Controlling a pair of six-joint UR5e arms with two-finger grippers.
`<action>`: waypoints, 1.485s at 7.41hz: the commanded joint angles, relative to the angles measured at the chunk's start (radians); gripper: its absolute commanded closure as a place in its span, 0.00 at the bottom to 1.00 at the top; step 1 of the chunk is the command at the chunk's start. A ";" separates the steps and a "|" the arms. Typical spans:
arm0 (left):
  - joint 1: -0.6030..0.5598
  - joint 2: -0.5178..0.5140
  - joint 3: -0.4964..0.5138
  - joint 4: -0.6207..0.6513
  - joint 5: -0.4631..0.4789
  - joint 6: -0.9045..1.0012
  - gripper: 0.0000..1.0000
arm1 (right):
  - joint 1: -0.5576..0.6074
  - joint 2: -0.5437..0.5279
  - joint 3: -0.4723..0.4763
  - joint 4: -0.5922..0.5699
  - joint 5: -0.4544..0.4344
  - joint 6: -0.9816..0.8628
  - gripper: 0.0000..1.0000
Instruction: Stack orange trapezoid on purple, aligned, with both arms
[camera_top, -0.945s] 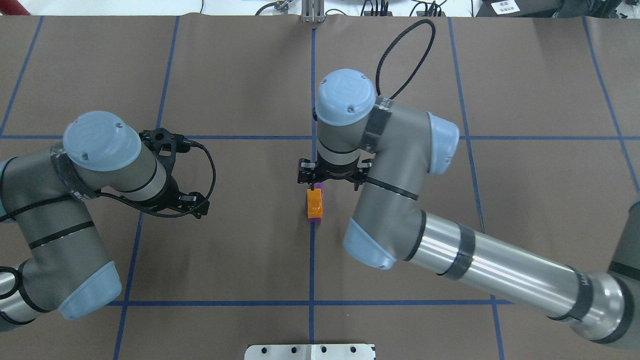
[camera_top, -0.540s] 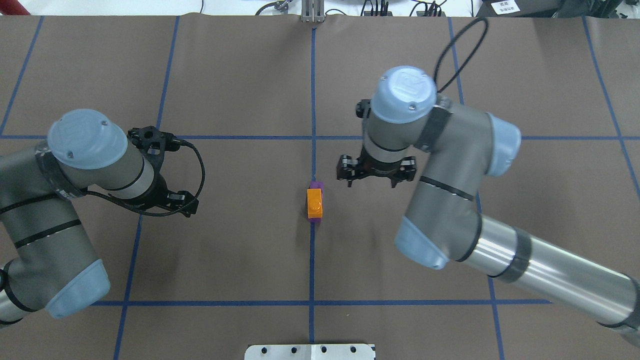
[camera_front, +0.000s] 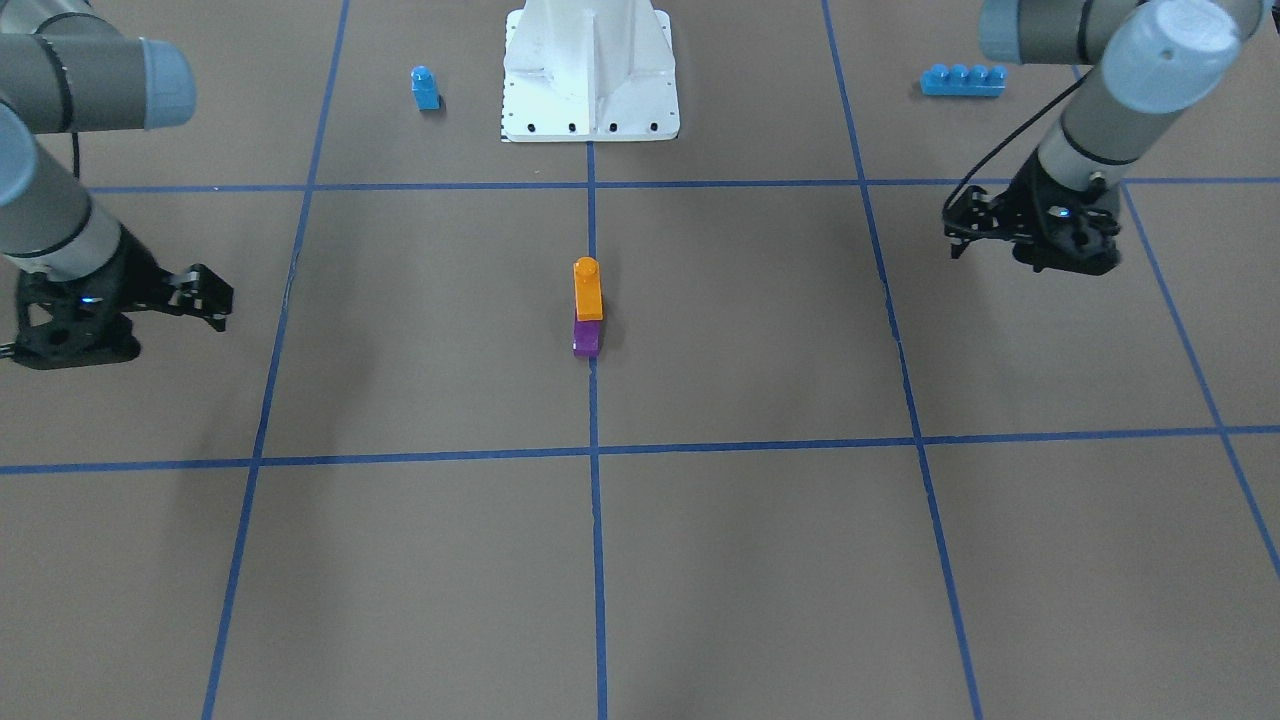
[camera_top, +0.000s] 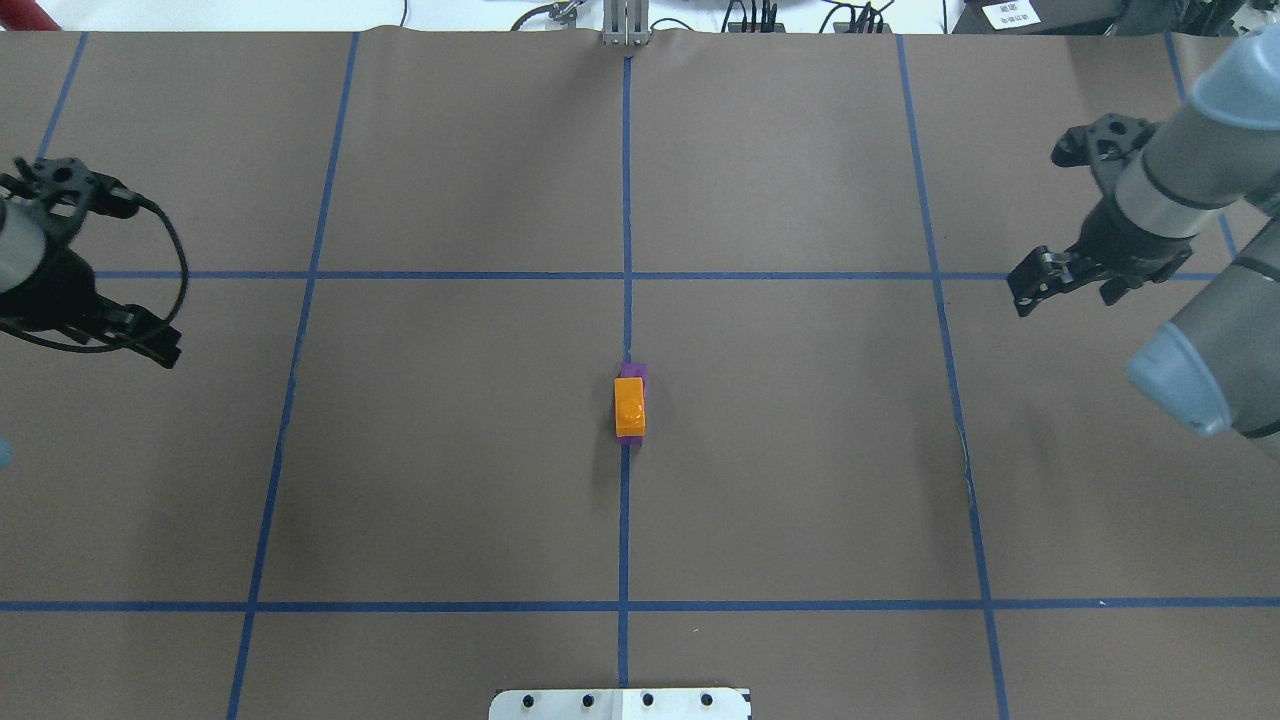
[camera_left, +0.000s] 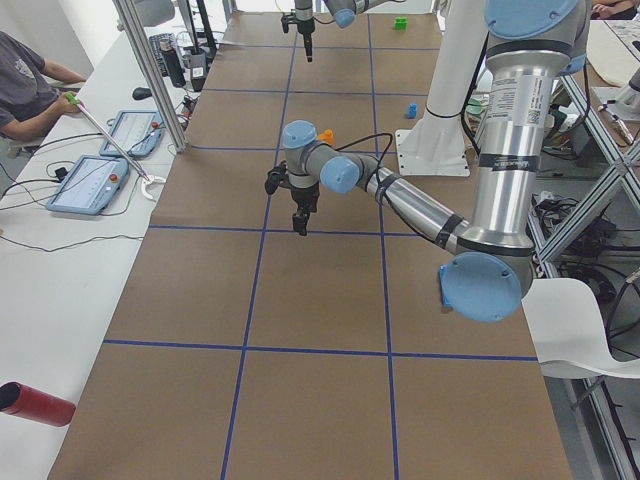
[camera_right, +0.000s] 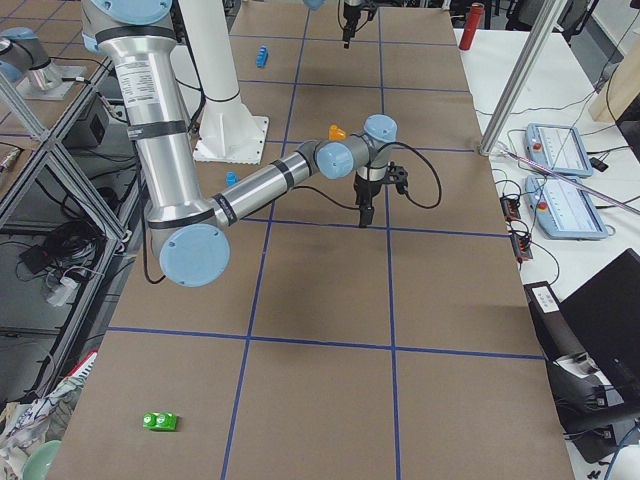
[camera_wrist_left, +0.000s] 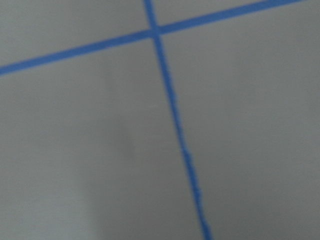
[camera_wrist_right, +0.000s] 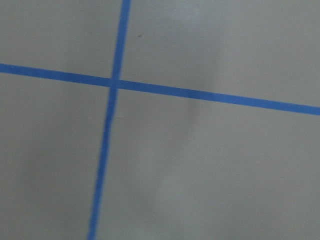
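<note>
The orange trapezoid sits on top of the purple block at the table's centre, on the blue centre line. In the front view the orange trapezoid stands stud up on the purple block, and their sides line up. My left gripper hangs open and empty far to the left, well clear of the stack. My right gripper hangs open and empty far to the right. Both wrist views show only bare mat and blue tape lines.
A small blue single-stud block and a long blue four-stud brick lie near the robot's white base plate. A green block lies far off at the table's right end. An operator sits beside the table.
The right gripper has moved from right above the stack far out to the right. The left arm has drawn back to the left. The stack has not moved.
</note>
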 joint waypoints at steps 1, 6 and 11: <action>-0.242 0.080 0.099 0.002 -0.111 0.305 0.00 | 0.190 -0.145 -0.018 0.000 0.031 -0.291 0.00; -0.444 0.080 0.299 0.011 -0.125 0.559 0.00 | 0.386 -0.258 -0.077 0.000 0.098 -0.441 0.00; -0.444 0.089 0.301 0.011 -0.127 0.559 0.00 | 0.386 -0.275 -0.063 0.000 0.138 -0.424 0.00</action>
